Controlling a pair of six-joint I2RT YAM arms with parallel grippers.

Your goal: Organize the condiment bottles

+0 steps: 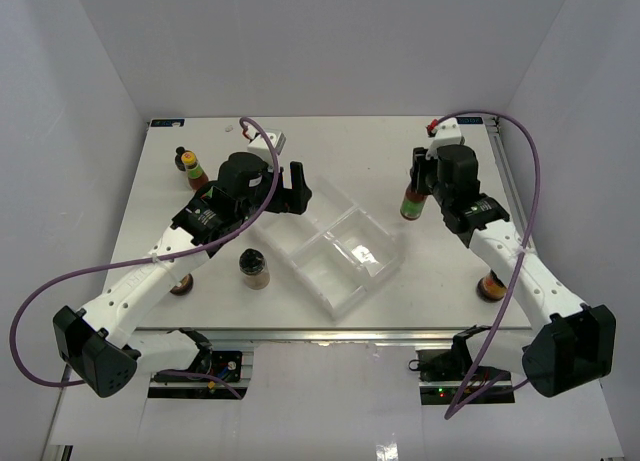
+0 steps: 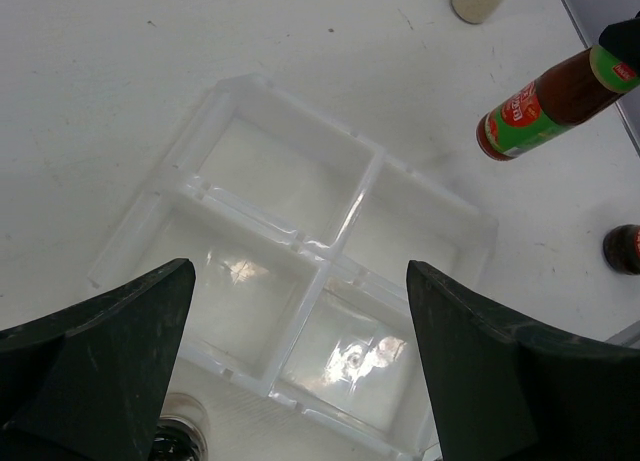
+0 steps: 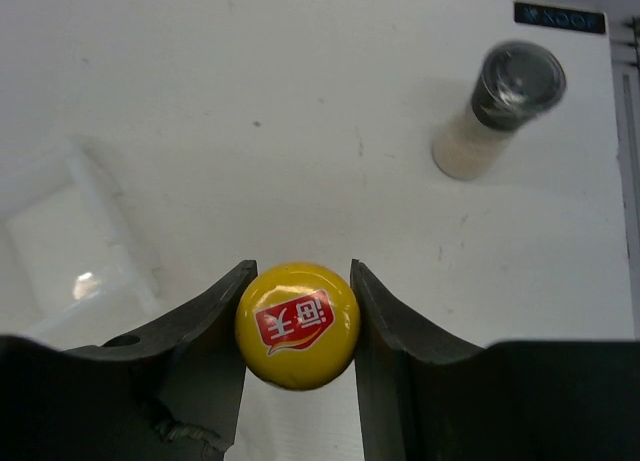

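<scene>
My right gripper (image 3: 297, 326) is shut on the yellow cap (image 3: 297, 324) of a slim dark sauce bottle (image 1: 411, 205), which hangs above the table right of the clear tray (image 1: 330, 281). That bottle also shows in the left wrist view, as a dark sauce bottle (image 2: 545, 101) with a green and red label. My left gripper (image 2: 300, 381) stands wide open over the tray (image 2: 250, 101), with nothing between its fingers. A second yellow-capped bottle (image 1: 192, 168) stands at the far left. A grey-lidded shaker (image 1: 254, 269) stands left of the tray.
A pale bottle (image 3: 497, 111) stands by the far right edge. A red-lidded jar (image 1: 490, 286) sits beside the right arm, and another jar (image 1: 182, 284) is partly hidden under the left arm. A pale object (image 1: 275, 141) lies at the far edge behind the left gripper.
</scene>
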